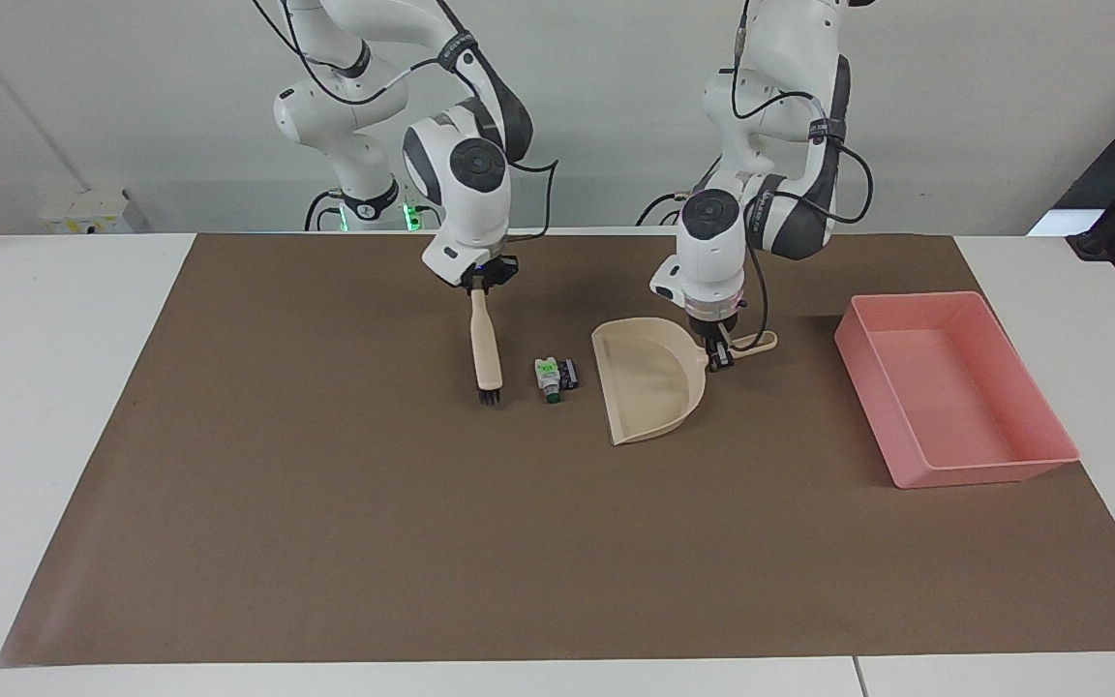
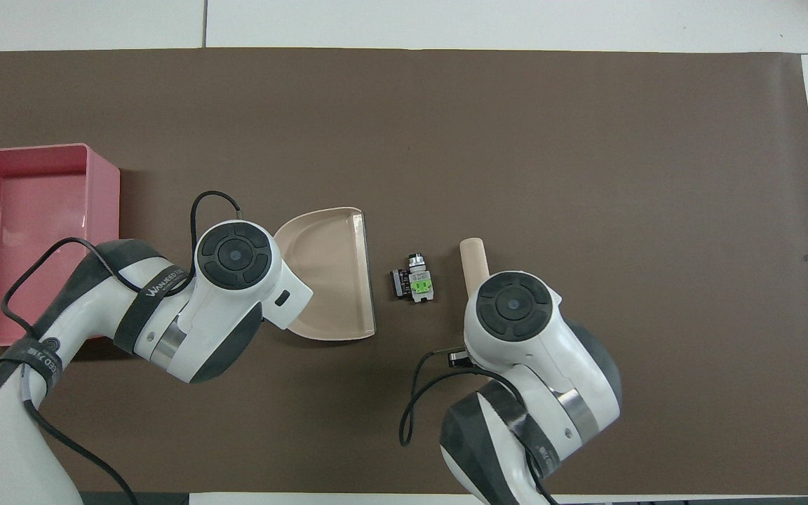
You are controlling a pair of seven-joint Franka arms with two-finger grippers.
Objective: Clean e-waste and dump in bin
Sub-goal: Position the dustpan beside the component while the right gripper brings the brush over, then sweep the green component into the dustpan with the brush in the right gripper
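A: What's the setting?

B: A white table (image 1: 54,407) against a pale wall, covered by a matte brown mat (image 1: 422,542).

A: And the e-waste?

B: Two small bits lie touching in the middle of the mat, between brush and dustpan. The white cylinder (image 1: 549,378) with green markings lies with its long axis running toward and away from the robots, its dark tip on the end farther from them. The dark block (image 1: 570,373) sits against its side, toward the left arm's end.

A: The grippers?

B: The right gripper (image 1: 480,281) is clamped on the end of a smooth beige brush (image 1: 487,353), which is held nearly level, dark bristles down at the mat. The left gripper (image 1: 718,354) is clamped on the handle of the beige plastic dustpan (image 1: 649,392), whose straight lip faces the bits.

A: The bin?

B: A shallow, glossy pink tray (image 1: 1003,460) with sloped walls, at the left arm's end.
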